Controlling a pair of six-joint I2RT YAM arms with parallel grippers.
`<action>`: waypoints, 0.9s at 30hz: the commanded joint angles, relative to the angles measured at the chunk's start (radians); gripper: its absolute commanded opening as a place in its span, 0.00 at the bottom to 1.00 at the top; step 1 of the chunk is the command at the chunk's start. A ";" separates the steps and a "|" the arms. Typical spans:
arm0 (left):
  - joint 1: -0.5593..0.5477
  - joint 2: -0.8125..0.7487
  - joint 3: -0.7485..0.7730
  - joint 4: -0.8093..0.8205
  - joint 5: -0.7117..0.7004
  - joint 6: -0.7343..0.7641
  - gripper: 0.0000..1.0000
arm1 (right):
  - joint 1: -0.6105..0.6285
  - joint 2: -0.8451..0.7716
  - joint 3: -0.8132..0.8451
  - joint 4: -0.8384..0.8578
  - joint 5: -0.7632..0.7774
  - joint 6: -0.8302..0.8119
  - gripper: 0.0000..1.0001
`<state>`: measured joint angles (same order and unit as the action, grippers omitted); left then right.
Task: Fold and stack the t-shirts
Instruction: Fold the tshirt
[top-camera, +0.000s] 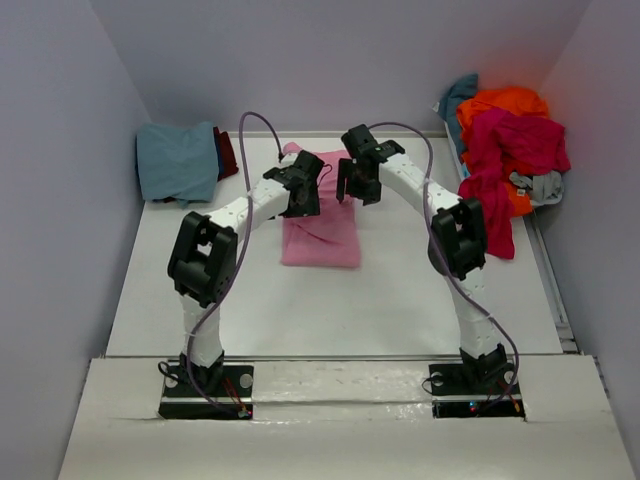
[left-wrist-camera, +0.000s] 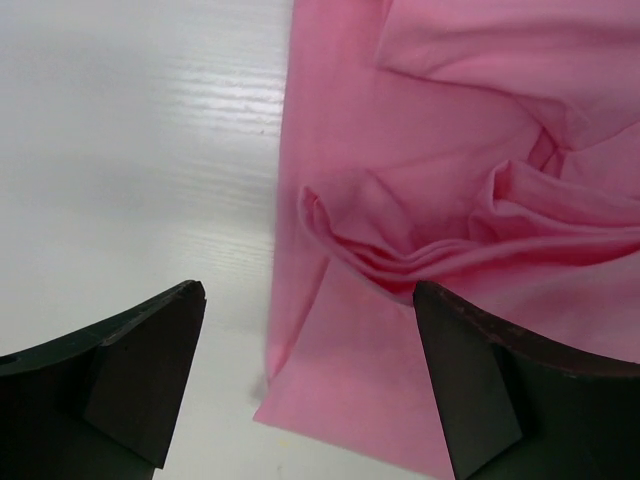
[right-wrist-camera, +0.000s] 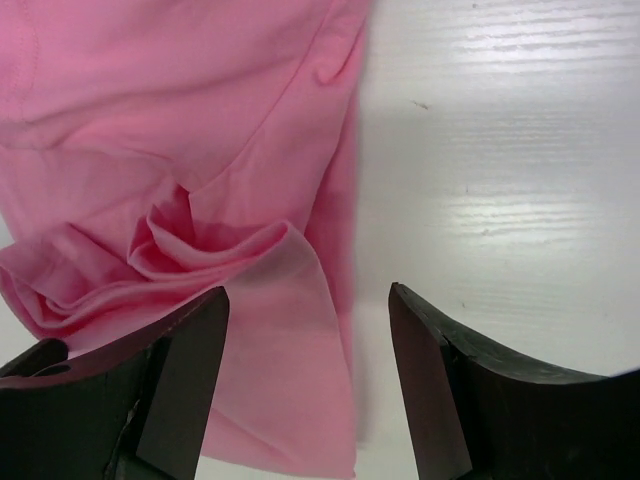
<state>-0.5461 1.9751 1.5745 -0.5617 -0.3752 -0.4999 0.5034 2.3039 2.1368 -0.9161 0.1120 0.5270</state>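
Note:
A light pink t-shirt (top-camera: 322, 235) lies in the middle of the table as a narrow strip, bunched across its middle. My left gripper (top-camera: 303, 196) hovers over the middle of its left edge and my right gripper (top-camera: 357, 183) over the middle of its right edge. In the left wrist view the pink t-shirt (left-wrist-camera: 450, 150) shows a rumpled fold, and the left gripper (left-wrist-camera: 310, 385) stands open over its edge, gripping nothing. The right wrist view has the pink t-shirt (right-wrist-camera: 180, 120) crumpled under the open right gripper (right-wrist-camera: 308, 385), its edge lying loose between the jaws.
A folded teal-blue t-shirt (top-camera: 178, 160) sits at the back left on something dark red (top-camera: 229, 152). At the back right is a pile of t-shirts: orange (top-camera: 502, 104), crimson (top-camera: 512, 150), grey (top-camera: 541, 186) and teal (top-camera: 458, 96). Walls close in three sides.

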 joint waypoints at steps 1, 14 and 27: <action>0.002 -0.168 -0.068 -0.056 -0.033 -0.011 0.99 | -0.005 -0.155 -0.060 -0.050 0.017 0.013 0.70; -0.086 -0.346 -0.277 -0.142 0.032 -0.089 0.99 | 0.035 -0.302 -0.279 -0.035 -0.152 0.014 0.65; -0.095 -0.231 -0.331 -0.073 0.102 -0.126 0.99 | 0.081 -0.288 -0.360 0.016 -0.236 0.024 0.64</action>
<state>-0.6437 1.7199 1.2102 -0.6456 -0.2787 -0.6159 0.5529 2.0266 1.8164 -0.9295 -0.0883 0.5423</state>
